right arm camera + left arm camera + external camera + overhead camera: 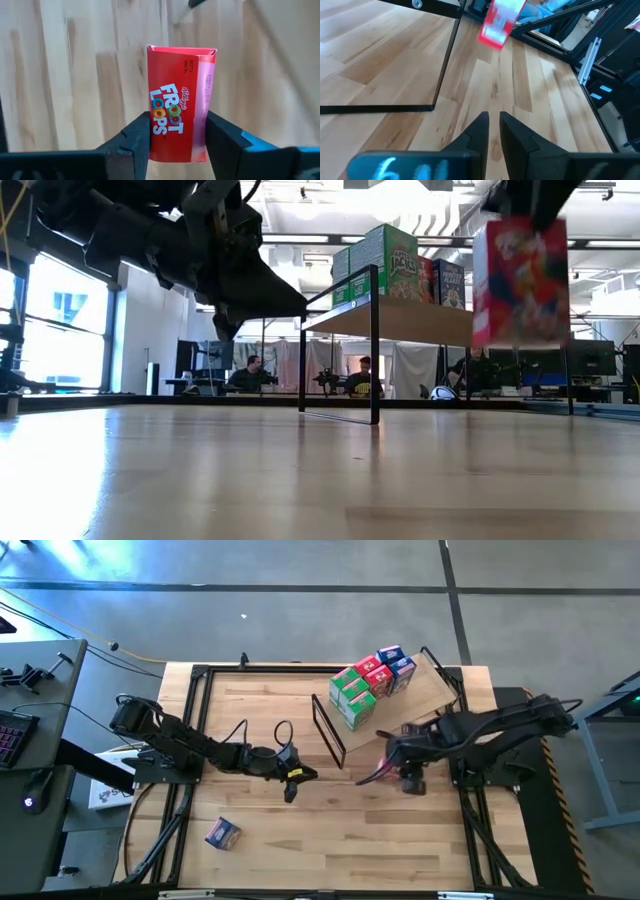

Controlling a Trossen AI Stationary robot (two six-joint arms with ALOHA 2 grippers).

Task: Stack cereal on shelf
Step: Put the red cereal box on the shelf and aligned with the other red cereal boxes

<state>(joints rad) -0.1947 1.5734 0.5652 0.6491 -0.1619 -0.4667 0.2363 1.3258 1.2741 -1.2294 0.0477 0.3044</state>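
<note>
Right gripper point(177, 137) is holding a red cereal box point(180, 105) in its jaws beside the shelf point(425, 690); swinging in, it is risking toppling the stacked boxes point(370, 680). Left gripper's point(492, 132) jaws are nearly closed, empty.

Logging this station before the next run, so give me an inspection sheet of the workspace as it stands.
Surface: wooden tabletop, bare apart from the items below.
Job's things: shelf carries seven boxes, green, red and blue; red Froot Loops box held in the air; one blue box lies alone near the table's left front corner.
Clutter: nothing seen.
End effectors: right end effector shut on the red box, in front of the shelf; left end effector empty, fingers almost together, over mid-table.
Cables: dark leads along the left arm.
Surroundings: seated people at desks in the room behind, in the low view.
</note>
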